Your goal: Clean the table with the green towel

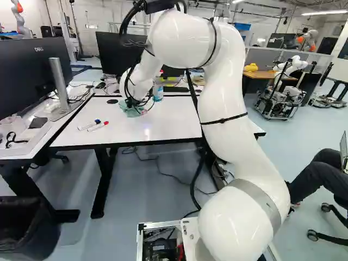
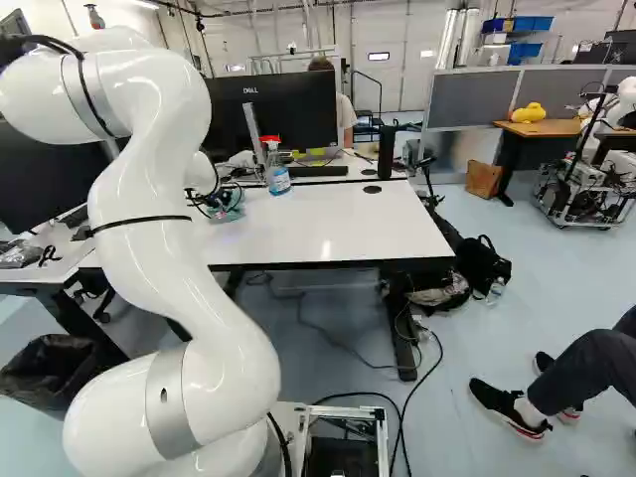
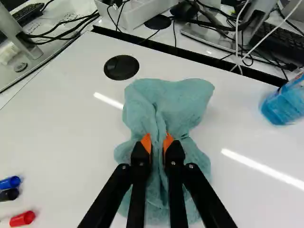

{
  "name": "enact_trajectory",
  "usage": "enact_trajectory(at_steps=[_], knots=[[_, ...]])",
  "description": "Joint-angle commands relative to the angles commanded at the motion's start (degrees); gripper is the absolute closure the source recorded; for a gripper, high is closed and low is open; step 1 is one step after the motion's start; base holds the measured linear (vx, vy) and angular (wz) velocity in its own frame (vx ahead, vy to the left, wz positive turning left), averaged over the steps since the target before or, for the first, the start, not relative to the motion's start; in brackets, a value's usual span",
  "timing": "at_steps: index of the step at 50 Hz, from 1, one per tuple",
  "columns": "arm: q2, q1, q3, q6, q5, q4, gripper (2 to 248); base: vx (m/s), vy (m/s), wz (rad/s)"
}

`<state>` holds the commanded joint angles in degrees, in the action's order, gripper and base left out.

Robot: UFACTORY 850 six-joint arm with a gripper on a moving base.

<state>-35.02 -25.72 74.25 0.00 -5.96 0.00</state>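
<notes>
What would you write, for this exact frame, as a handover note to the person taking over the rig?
Gripper: fingers shut on a fold of the green towel.
Towel: bunched on the white table, near its back edge.
Also on the table: spray bottle to one side of the towel, markers to the other.
Done: towel gripped and laid on the tabletop; how much is wiped, I can't tell.
Left: probably wiping across the rest, steering around bottle and markers.
</notes>
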Motion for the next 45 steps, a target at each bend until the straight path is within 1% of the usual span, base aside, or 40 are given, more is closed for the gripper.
enact_trajectory(at_steps=[12, 27, 37, 45], knots=[[2.41, 1.12, -3.31, 0.0, 0.0, 0.0, 202, 0.0, 0.0, 0.0], [3.95, 3.2, -5.4, 0.0, 0.0, 0.0, 202, 0.0, 0.0, 0.0], [4.29, 4.77, -5.86, 0.0, 0.0, 0.0, 202, 0.0, 0.0, 0.0], [3.55, 5.81, -4.87, 0.0, 0.0, 0.0, 202, 0.0, 0.0, 0.0]])
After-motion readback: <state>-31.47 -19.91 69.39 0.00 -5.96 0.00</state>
